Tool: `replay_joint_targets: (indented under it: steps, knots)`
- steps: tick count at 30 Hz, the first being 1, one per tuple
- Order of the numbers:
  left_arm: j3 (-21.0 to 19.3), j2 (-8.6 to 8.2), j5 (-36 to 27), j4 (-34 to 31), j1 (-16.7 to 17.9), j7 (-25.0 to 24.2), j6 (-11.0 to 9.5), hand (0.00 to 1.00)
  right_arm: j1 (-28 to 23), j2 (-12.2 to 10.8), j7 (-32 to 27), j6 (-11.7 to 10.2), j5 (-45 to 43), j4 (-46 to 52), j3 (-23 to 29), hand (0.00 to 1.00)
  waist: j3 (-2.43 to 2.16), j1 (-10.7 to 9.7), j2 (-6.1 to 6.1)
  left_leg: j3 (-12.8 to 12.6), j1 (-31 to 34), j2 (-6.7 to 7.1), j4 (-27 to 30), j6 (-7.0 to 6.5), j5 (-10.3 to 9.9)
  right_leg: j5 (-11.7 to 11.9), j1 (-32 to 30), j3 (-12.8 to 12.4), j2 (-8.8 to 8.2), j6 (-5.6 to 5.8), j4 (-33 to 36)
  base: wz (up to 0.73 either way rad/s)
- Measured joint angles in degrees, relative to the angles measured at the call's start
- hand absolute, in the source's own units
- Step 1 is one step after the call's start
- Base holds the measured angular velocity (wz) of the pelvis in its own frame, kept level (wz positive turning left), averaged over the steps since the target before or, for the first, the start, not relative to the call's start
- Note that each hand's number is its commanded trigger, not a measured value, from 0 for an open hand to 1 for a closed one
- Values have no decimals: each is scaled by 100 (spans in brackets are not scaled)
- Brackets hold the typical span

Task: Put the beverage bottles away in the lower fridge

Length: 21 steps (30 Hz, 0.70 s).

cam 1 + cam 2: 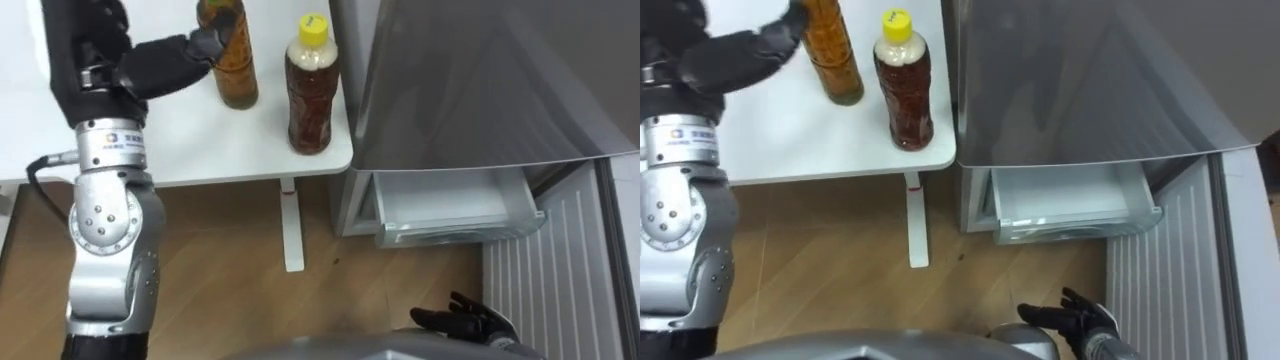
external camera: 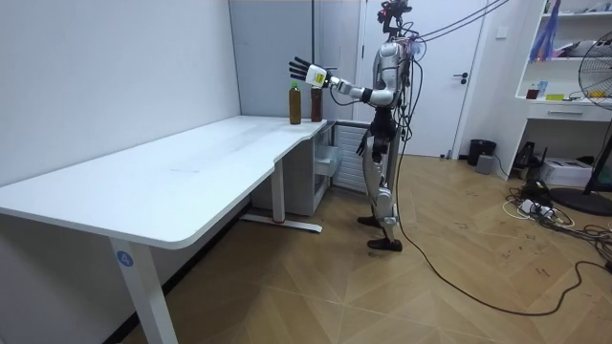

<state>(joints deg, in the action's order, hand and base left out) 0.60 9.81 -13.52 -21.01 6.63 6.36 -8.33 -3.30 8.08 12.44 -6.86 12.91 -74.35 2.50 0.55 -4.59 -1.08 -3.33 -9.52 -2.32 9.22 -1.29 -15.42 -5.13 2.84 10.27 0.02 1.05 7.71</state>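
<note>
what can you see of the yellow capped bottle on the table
The yellow-capped bottle looks like clear plastic, filled nearly to the neck with reddish-brown drink. Its cap is on, and a label seems to wrap its middle. It stands upright near the corner of the white table, on the side next to the fridge. A second bottle stands to its left, apart from it. The left hand is at that second bottle, so only the table touches this one.

Two bottles [image 1: 311, 85] on table [image 1: 190, 145], left of fridge [image 1: 470, 90]
</note>
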Motion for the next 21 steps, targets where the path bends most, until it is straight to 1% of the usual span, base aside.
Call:
replay_joint_targets:
  steps: [2,4,6,10,11,14,15,19,21]
  knots:
    - [21,-1,-1,-6,-65,-329,90,0,-2,55,80,-1,-1,-13,0,0,-43,-4,-67,-2,-11,0,20,0,0,0,2,-48,8,0,3,-9]
    - [39,-16,-33,-6,-82,-523,134,0,-4,86,90,-2,0,-53,-3,0,-55,-16,-112,-33,-17,0,33,1,1,2,2,-70,10,-4,8,-6]
    - [41,-18,-40,-6,-92,-708,189,0,5,96,92,-1,1,-98,-4,0,-52,-18,-122,-63,-20,-7,36,2,1,12,0,-77,17,-19,8,-2]
    - [70,-19,-54,-6,-92,-963,235,0,37,96,102,18,1,-129,-7,0,-32,-14,-91,-73,-21,-6,42,2,1,23,-6,-83,17,-36,26,0]
    - [78,-19,-95,-6,-92,-991,255,0,58,93,102,38,0,-129,-7,0,-22,-26,-74,-71,-20,-3,42,2,1,23,-8,-87,14,-36,32,0]
    - [77,-19,-221,-6,-92,-1061,318,0,87,88,102,64,0,-123,-6,0,-13,-39,-52,-68,-17,-1,34,2,1,23,-13,-87,17,-35,32,0]
    - [79,-18,-258,-6,-91,-1096,333,0,94,88,102,67,0,-126,-6,0,2,-45,-24,-64,-15,-2,26,2,1,22,-17,-84,19,-35,31,0]
    - [78,-18,-509,-6,-92,-1250,367,0,120,85,112,76,0,-131,-6,0,0,-54,-1,-55,31,-5,28,2,1,19,-88,-87,23,-36,63,0]
    - [78,-17,-514,-6,-92,-1318,421,0,117,60,108,75,5,-131,-9,0,13,-70,38,-62,32,-5,41,2,1,8,-90,-84,20,-37,78,0]
